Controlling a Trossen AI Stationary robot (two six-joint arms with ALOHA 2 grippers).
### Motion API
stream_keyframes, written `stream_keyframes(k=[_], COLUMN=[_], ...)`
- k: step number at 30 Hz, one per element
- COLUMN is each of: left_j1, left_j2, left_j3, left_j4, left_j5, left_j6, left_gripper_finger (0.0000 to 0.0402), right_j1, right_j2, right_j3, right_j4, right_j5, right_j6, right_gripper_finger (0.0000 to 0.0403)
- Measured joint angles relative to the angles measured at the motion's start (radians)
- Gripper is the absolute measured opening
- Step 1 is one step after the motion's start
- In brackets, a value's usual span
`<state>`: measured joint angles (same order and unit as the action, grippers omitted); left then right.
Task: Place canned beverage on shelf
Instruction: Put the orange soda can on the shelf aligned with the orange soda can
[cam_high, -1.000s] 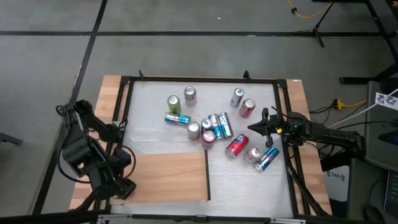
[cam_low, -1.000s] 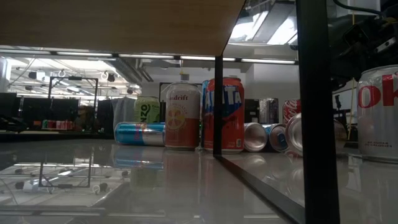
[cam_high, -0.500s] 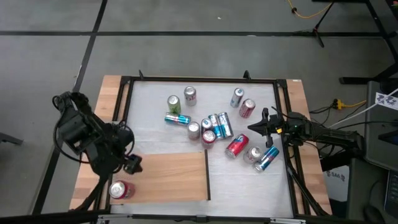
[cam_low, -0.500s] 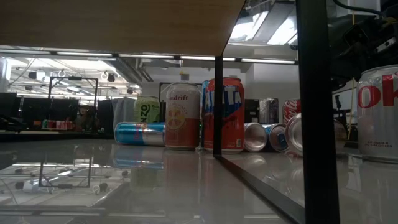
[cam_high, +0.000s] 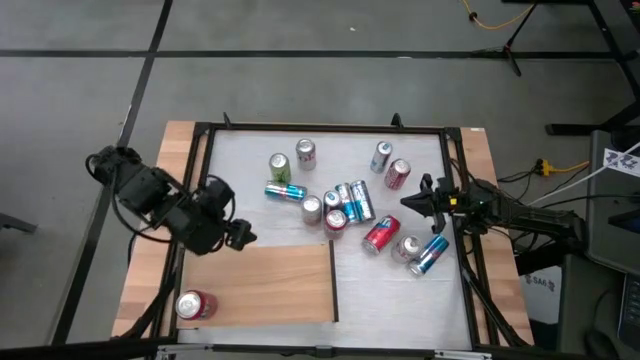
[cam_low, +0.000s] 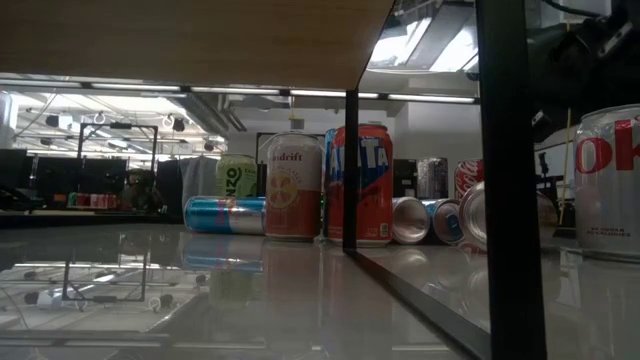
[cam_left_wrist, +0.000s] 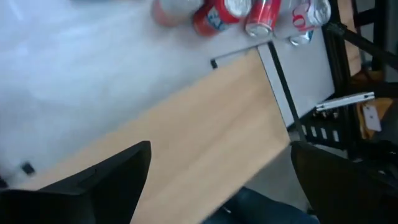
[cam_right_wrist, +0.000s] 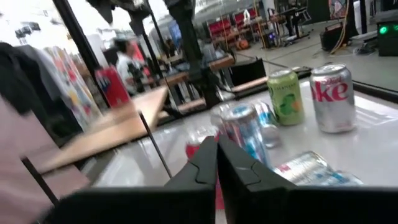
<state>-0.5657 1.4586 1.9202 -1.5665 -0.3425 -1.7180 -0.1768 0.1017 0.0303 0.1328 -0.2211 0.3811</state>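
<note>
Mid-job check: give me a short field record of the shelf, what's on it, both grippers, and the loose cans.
shelf: wood panel at the table's near-left
on shelf: one red can, standing at the near-left corner
left gripper: open, empty, over the shelf's far edge
right gripper: shut, empty, at the table's right side
loose cans: cluster on the white table, some upright, some lying

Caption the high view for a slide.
Red can stands on the shelf; open left gripper above the shelf's edge, right gripper shut beside the remaining cans.
</note>
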Motion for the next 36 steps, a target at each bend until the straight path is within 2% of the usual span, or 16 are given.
stream_keyframes(k=[4,10,14,17,22,27,31,36], left_j1=[0.08,0.188,0.246,0.277,0.325,0.367,0.394,0.407], left_j2=[0.0,0.0,0.0,0.0,0.0,0.0,0.0,0.001], left_j3=[0.0,0.0,0.0,0.0,0.0,0.0,0.0,0.0], left_j4=[0.001,0.029,0.065,0.075,0.076,0.08,0.091,0.145], left_j5=[-0.032,-0.032,-0.032,-0.032,-0.03,-0.031,-0.031,-0.032], left_j6=[0.123,0.351,0.469,0.54,0.601,0.665,0.722,0.779], left_gripper_finger=[0.0377,0.0377,0.0377,0.0377,0.0377,0.0377,0.0377,0.0377], right_j1=[0.0,0.0,0.0,0.0,0.0,0.0,0.0,0.0], right_j2=[0.0,0.0,0.0,0.001,0.005,0.088,0.227,0.465], right_j3=[0.0,0.0,0.0,0.005,0.103,0.236,0.365,0.538], right_j4=[0.002,0.011,0.117,0.242,0.278,0.253,0.153,-0.008], right_j5=[0.0,-0.001,-0.004,-0.008,0.021,0.046,0.045,0.019], right_j6=[0.071,0.169,0.249,0.269,0.254,0.198,0.159,0.106], right_gripper_finger=[0.0063,0.0187,0.026,0.0297,0.0315,0.0316,0.0316,0.0316])
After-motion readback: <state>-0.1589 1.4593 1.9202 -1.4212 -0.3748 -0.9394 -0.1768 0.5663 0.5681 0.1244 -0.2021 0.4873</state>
